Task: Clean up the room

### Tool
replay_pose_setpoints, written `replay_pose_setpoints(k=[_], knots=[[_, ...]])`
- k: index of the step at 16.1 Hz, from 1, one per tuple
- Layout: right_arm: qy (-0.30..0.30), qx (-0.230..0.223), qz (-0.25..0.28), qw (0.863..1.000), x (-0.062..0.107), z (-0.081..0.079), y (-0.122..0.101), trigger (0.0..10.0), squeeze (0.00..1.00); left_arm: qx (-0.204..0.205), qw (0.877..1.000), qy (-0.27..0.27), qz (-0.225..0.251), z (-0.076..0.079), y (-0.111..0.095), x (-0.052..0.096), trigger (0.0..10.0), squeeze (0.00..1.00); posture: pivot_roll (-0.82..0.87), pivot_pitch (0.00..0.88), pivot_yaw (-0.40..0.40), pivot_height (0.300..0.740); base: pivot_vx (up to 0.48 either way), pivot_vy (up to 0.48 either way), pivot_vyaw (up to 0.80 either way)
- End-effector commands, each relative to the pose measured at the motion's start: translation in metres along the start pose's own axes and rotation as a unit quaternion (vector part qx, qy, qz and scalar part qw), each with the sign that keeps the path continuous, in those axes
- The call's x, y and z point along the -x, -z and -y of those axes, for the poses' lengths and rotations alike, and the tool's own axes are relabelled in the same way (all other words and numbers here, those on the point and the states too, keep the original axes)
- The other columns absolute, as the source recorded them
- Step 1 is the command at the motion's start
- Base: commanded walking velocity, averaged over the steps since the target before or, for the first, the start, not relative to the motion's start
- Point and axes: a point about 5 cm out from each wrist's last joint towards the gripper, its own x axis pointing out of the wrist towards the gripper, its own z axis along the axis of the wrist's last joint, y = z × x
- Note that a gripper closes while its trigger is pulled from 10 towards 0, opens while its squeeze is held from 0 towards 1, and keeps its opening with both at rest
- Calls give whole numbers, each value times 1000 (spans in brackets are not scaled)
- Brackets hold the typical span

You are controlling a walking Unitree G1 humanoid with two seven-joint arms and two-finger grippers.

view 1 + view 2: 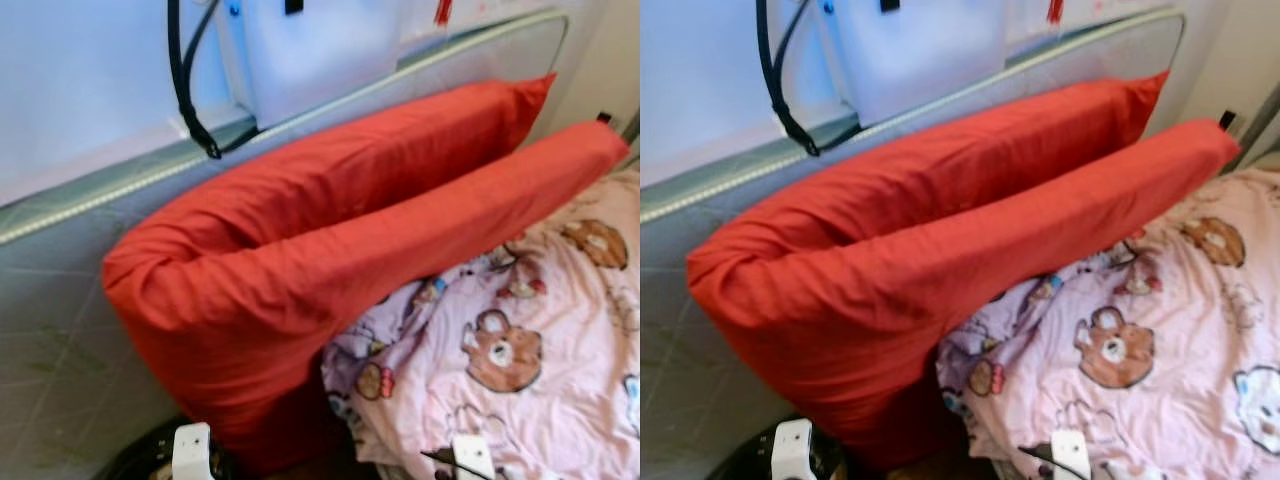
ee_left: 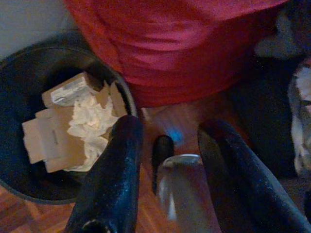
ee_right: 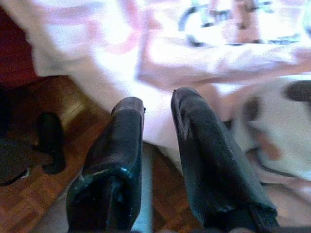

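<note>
A black trash bin stands on the wooden floor beside the bed and holds torn cardboard and crumpled white tissue. My left gripper hangs next to the bin, open, with a blurred grey shape below and between its fingers. My right gripper hangs at the bed's edge in front of the pink blanket, its fingers a narrow gap apart and holding nothing. A long red pillow, folded into a U, leans against a mattress stood on its side.
The pink bear-print blanket covers the bed on the right. A black cable hangs over the top of the grey quilted mattress. The bin sits low on the left under the pillow's end. A small black object lies on the floor.
</note>
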Motion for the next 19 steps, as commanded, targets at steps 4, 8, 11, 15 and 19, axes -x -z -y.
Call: replay_pose_setpoints(k=[4,8,11,15,19], knots=[[-3,-4,-9,1000,1,-3,5,10000,0,3,1000,-7,-9,-4,6,2,10000,0,23,96,10,740,0,0,0],[-2,-3,-9,1000,1,-3,5,10000,0,5,1000,-4,-9,-3,6,2,10000,0,23,97,9,740,0,0,0],[-2,-2,-10,1000,1,-2,5,10000,0,7,1000,-4,-8,-3,6,2,10000,0,23,99,8,740,0,0,0],[-4,-3,-7,1000,1,-2,5,10000,0,6,1000,-7,-11,-4,8,3,10000,0,24,98,7,740,0,0,0],[-7,-6,-14,1000,1,-3,7,10000,0,6,1000,-7,-11,-3,8,3,10000,0,21,93,9,740,0,0,-188]])
